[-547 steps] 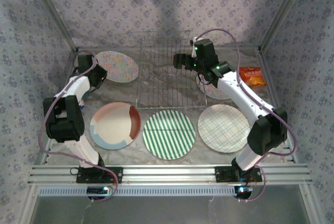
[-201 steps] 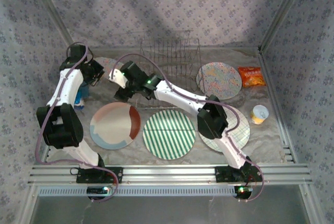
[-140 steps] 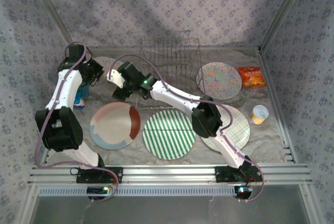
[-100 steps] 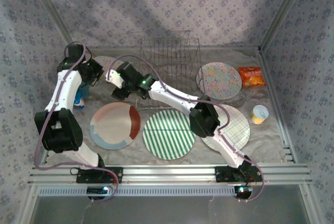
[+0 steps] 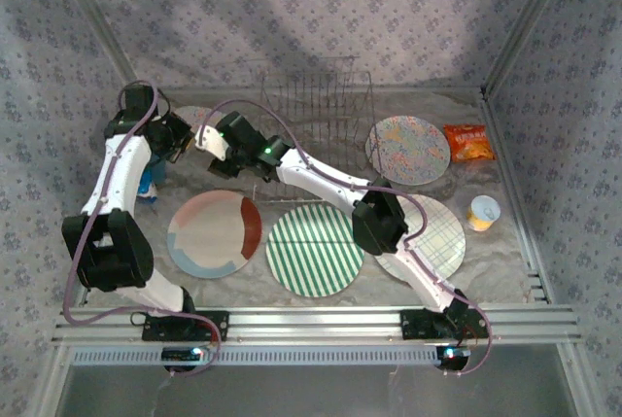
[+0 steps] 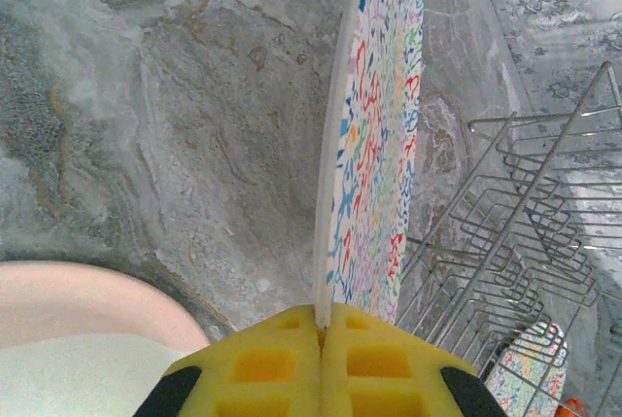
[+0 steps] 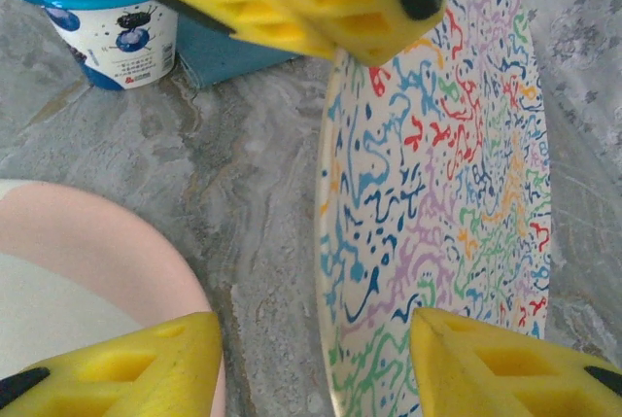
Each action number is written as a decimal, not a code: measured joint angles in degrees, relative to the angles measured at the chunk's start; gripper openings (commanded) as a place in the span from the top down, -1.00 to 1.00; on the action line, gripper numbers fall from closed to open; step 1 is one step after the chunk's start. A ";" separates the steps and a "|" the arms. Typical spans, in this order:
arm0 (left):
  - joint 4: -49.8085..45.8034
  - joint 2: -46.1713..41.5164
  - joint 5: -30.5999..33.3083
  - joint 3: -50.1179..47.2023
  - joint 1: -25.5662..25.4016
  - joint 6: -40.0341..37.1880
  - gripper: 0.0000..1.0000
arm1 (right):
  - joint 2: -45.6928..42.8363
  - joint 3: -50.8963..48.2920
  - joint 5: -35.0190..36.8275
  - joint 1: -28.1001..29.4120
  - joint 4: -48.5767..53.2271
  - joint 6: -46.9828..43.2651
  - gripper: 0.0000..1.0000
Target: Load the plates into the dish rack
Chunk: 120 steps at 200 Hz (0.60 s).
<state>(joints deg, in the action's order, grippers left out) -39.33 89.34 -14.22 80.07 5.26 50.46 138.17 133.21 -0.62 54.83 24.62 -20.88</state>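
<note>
From above, my left hand (image 5: 182, 138) grips a floral plate (image 5: 192, 115) at the far left of the surface (image 5: 505, 271), beside the rack (image 5: 316, 96). My right hand (image 5: 207, 139) reaches across to that plate.

Through my left wrist camera, my left hand (image 6: 321, 325) is pinched on the rim of the plate (image 6: 374, 145), which stands upright and edge-on. The rack (image 6: 515, 242) is just to its right.

Through my right wrist camera, my right hand (image 7: 311, 331) is half wide and straddles the rim of the plate (image 7: 437, 203), with one finger clear of it. My left hand (image 7: 311, 4) clamps the plate above.

Right arm (image 5: 321, 180) reaches across to left arm (image 5: 119, 169), beside dish rack (image 5: 316, 96). Striped plate (image 5: 314, 251) and cream plate (image 5: 209, 234) flat on desk (image 5: 505, 261).
</note>
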 measured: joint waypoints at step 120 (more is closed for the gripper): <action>0.28 -1.01 -1.42 -0.04 0.00 1.29 1.00 | 1.66 1.31 0.44 -1.33 -0.15 -1.64 0.72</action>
<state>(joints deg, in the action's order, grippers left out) -39.05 88.33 -15.64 80.03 5.26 51.75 139.83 134.52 -0.19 53.49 24.47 -22.52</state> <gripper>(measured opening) 0.045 0.190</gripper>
